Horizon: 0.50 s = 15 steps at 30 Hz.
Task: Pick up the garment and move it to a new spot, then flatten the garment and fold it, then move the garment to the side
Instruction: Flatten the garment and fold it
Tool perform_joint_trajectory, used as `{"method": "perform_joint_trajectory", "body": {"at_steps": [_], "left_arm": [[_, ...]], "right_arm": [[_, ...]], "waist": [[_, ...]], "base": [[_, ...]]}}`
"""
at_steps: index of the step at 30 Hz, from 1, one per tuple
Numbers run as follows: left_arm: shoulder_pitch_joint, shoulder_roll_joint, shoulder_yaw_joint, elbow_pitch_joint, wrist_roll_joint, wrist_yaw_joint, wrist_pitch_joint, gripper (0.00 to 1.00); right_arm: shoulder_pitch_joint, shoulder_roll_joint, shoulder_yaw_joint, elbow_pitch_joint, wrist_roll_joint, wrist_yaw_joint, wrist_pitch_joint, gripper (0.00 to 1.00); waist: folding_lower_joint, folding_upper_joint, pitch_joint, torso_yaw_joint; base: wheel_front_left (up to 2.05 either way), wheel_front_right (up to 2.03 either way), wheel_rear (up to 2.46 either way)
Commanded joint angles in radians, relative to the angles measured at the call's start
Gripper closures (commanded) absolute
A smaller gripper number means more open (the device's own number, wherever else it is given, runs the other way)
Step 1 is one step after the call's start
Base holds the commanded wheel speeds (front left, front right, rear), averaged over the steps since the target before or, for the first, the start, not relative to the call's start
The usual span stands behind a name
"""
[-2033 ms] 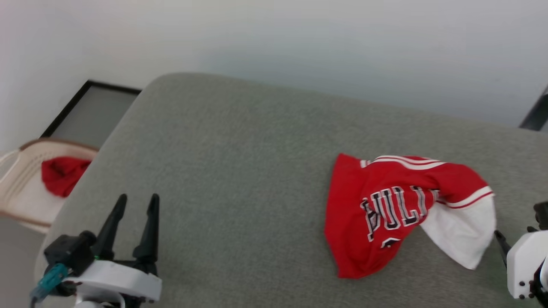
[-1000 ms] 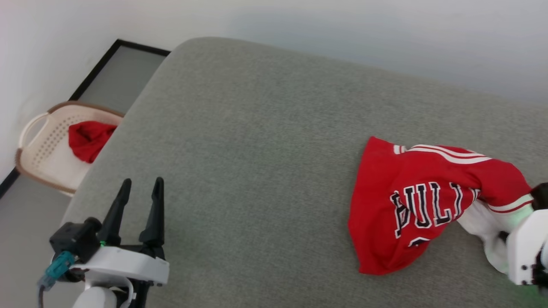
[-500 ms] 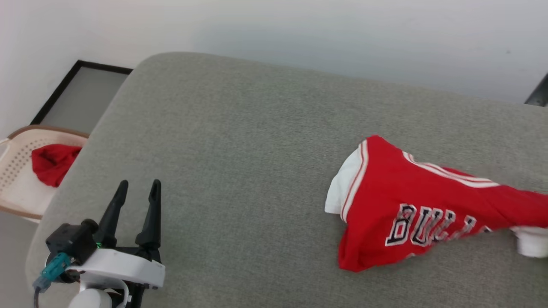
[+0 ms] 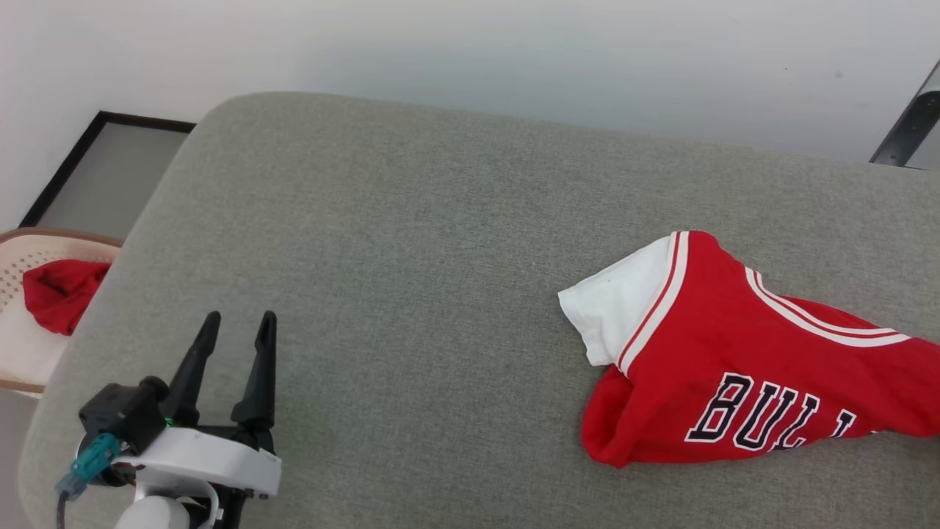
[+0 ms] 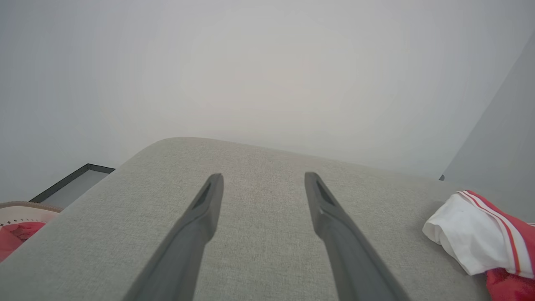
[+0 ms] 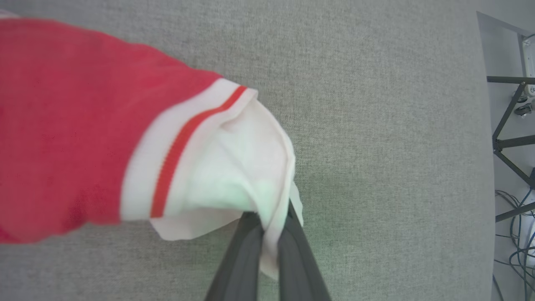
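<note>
Basket (image 4: 16, 356) holds red cloth (image 4: 57, 295). Rt wrist view: right gripper (image 6: 271, 217) jaws clamped on garment (image 6: 62, 125) at its white sleeve. Left gripper (image 4: 240, 317) jaws apart, empty.

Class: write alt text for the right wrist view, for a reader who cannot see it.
The right hand pinches the white sleeve of a red jersey, which stretches left over a grey fabric surface. A dark metal frame and cables show at the right edge.

surface: grey padded top (image 4: 411, 242) | left: cream basket (image 4: 18, 261), red cloth (image 4: 55, 294) inside | behind: white wall (image 4: 470, 44)
</note>
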Motion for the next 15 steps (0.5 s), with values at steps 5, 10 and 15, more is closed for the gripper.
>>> {"method": "perform_joint_trajectory", "body": {"at_steps": [5, 10, 15], "left_arm": [[-0.006, 0.014, -0.014, 0.012, -0.012, -0.002, 0.0, 0.0], [-0.006, 0.032, -0.02, 0.02, -0.025, -0.002, 0.0, 0.0], [-0.008, 0.05, -0.022, 0.016, -0.034, 0.0, 0.004, 0.0]], "right_arm": [[-0.037, 0.032, 0.032, 0.034, -0.005, -0.001, -0.036, 0.0], [-0.053, 0.017, 0.076, 0.02, 0.008, -0.001, -0.064, 0.0], [-0.028, 0.002, 0.107, -0.036, 0.015, -0.001, -0.122, 0.0]], "waist": [[0.0, 0.0, -0.005, -0.017], [0.0, 0.0, -0.017, -0.045], [0.0, 0.0, -0.033, -0.076]], "base": [[0.0, 0.0, 0.0], [0.0, 0.0, 0.0], [0.0, 0.0, 0.0]]}}
